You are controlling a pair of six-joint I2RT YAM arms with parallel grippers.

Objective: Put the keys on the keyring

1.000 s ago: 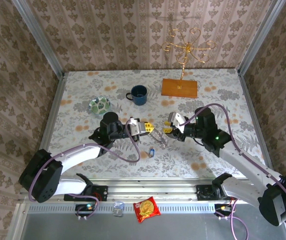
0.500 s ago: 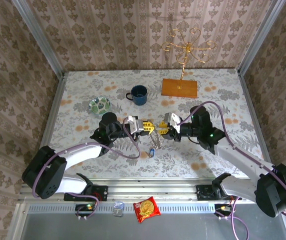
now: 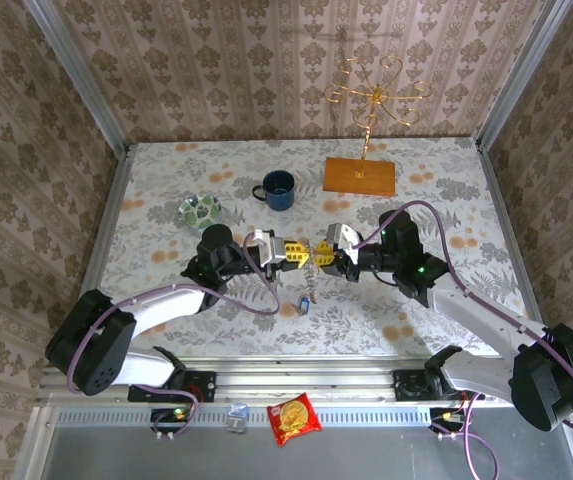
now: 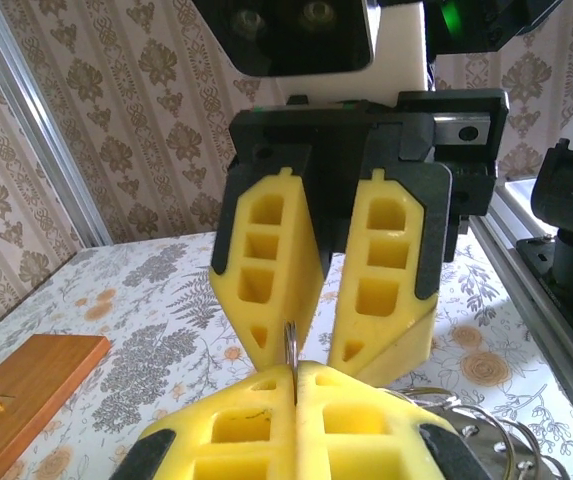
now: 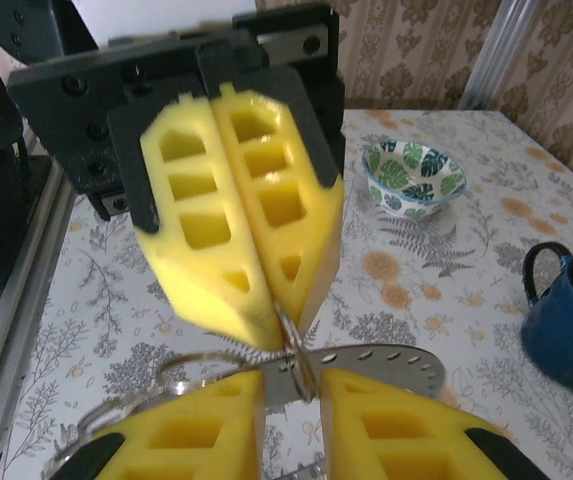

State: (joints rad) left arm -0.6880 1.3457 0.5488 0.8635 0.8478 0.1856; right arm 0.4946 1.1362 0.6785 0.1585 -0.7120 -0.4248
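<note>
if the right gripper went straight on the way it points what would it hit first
Most likely the keyring, pinched in the shut left gripper directly ahead of the right gripper; the gap looks tiny.

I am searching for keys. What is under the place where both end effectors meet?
A blue key lies on the table just nearer than the left end effector and right end effector. The spot directly beneath them is covered.

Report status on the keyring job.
Left gripper shut on keyring edge. Right gripper jaws apart at it. Blue key on table, not threaded.
</note>
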